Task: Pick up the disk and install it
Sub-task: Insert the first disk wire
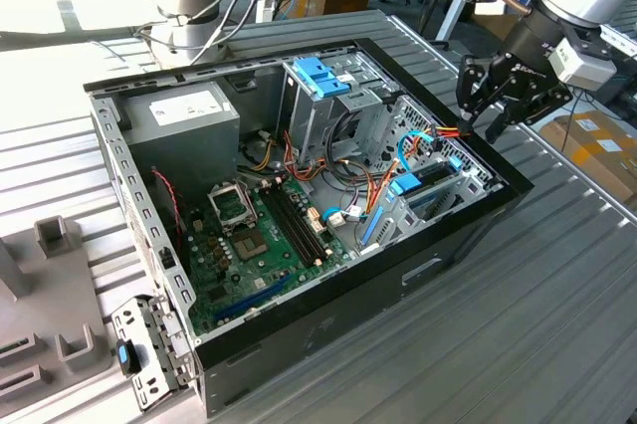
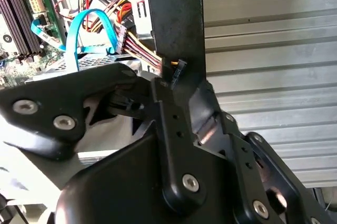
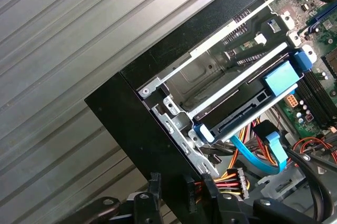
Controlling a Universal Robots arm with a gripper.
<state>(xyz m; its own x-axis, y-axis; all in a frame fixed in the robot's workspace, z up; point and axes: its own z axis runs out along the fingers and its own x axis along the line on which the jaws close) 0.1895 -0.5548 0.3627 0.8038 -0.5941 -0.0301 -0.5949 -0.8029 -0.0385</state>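
Dark disk (image 3: 231, 111) with light-blue rails sits in its bay; end effector (image 1: 495, 96) spread, empty.

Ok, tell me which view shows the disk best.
The first wrist view: the disk sits in its bay with blue rails and its connector edge plainly visible. The exterior view shows it smaller, inside the case corner.
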